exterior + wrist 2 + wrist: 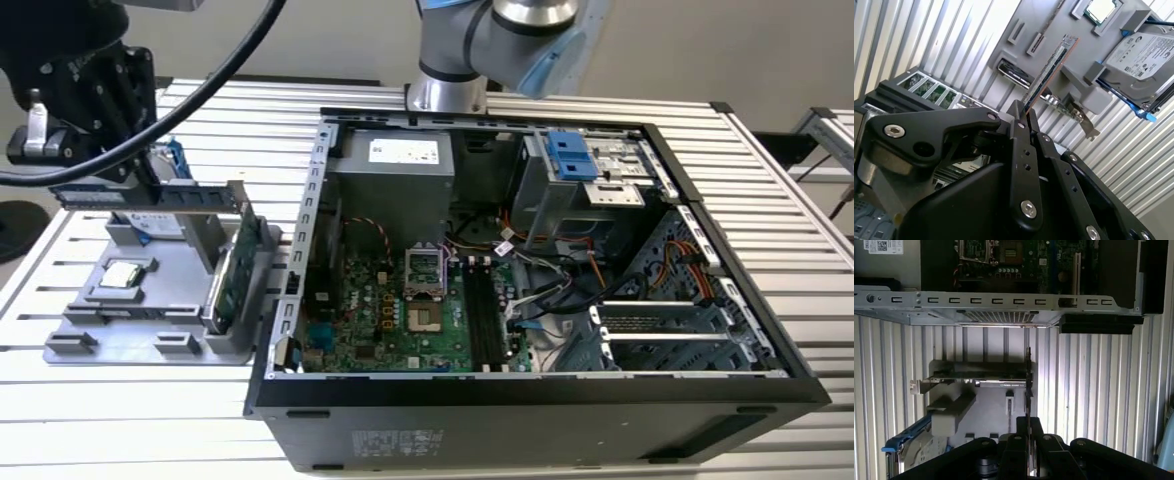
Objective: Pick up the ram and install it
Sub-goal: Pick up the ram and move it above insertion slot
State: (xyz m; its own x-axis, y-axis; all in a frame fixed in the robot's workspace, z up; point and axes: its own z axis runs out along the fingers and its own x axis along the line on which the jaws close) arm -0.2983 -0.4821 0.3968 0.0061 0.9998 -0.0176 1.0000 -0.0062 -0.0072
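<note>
the ram [1050,67] was up in the air outside the open computer case [534,395], beside the case's side wall and above the grey parts tray [127,325]. the hand [1025,114] was closed on it, its black fingers [1023,150] pinching the board's flat faces. a long stretch of the stick stood out free beyond the tips, and how much lay inside the pinch was hidden. in the first wrist view the ram showed edge-on, in line with the fingers and pointing toward the case wall.

the tray, outside the case, also carried the green expansion card [979,372] standing upright, the hard drive [1141,52] with blue rails and a processor chip [1101,9]. the long dark memory slots [483,320] lay inside the case, on the motherboard next to the processor socket, well apart from the ram. tray and case both sat on the slatted metal worktop [134,420].

the work looked to be at the carry, with the pickup done and the seating not yet begun. doing it well would probably mean keeping the pinch firm so the overhanging board cannot swing, clearing the case's wall and loose cables, and keeping the ram's long edge parallel to a slot.
</note>
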